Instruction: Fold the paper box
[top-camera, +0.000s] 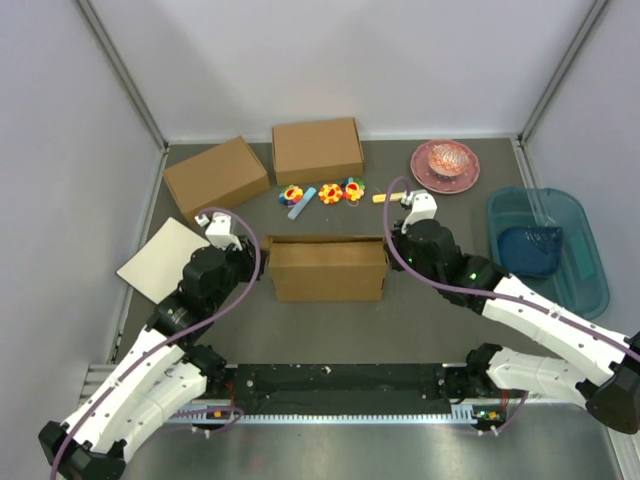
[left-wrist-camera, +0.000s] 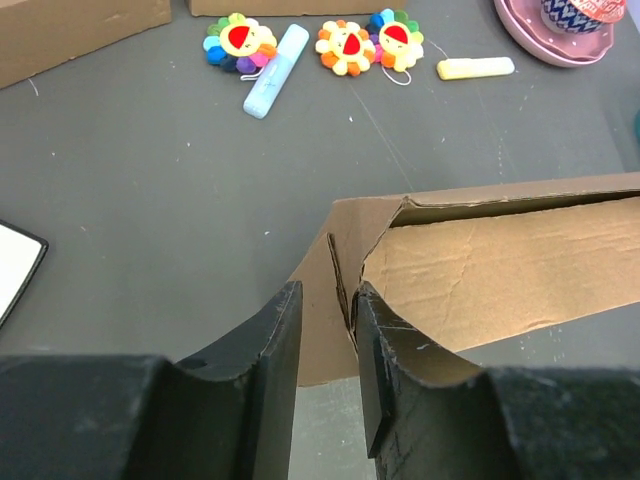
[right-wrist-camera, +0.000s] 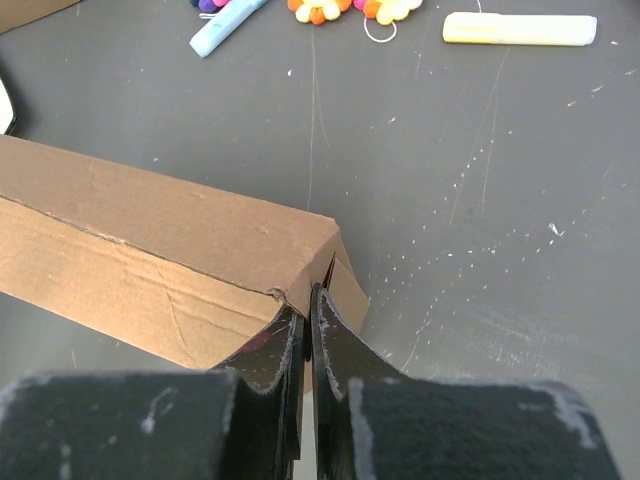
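Cardboard fills the space between our two grippers. The box (top-camera: 328, 268) lies lengthwise, with the left gripper (left-wrist-camera: 328, 296) at one end and the right gripper (right-wrist-camera: 306, 300) at the other.

On the left, our jaws stand apart and straddle the thin end wall, which runs up between them. One jaw is outside the box and the other just inside the open cavity. We see a gap beside the cardboard, so this gripper is released rather than clamped. We judge it is placed to steady or catch that end wall as it gets tucked.

On the right, our jaws are pressed almost together on the corner directly ahead of them, where the end flap meets the long side. They are clenched on the box there, most likely to hold that fold upright while the other end is worked.

The walls look raised and the top seam is not fully shut. We judge the folding to be well along but unfinished.
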